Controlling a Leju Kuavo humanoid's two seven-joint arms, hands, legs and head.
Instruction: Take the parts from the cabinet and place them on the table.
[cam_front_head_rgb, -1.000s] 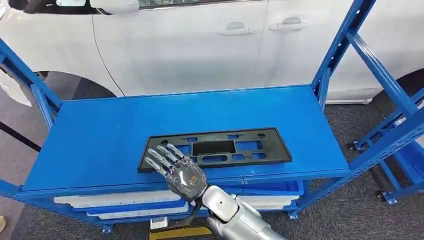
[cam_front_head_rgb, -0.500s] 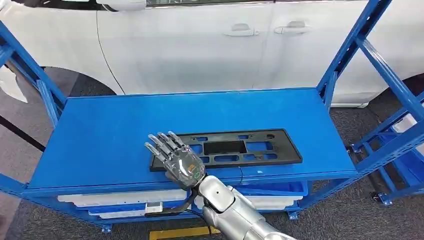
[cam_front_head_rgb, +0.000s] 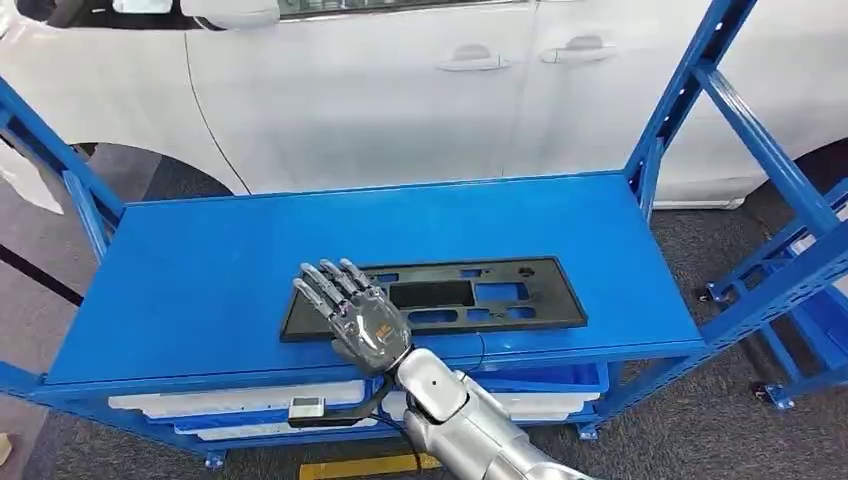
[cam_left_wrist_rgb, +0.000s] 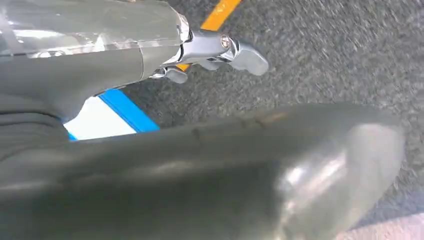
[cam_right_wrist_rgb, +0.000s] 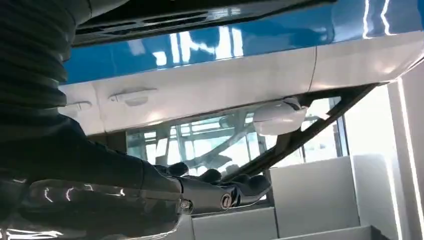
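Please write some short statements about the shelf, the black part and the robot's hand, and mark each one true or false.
1. The black plastic part lies flat on the blue shelf. True.
2. The right hand holds the part up in the air. False: the hand is over the part's left end with fingers spread, and the part lies on the shelf.
3. A white car stands behind the shelf. True.
4. The part is white. False: it is black.
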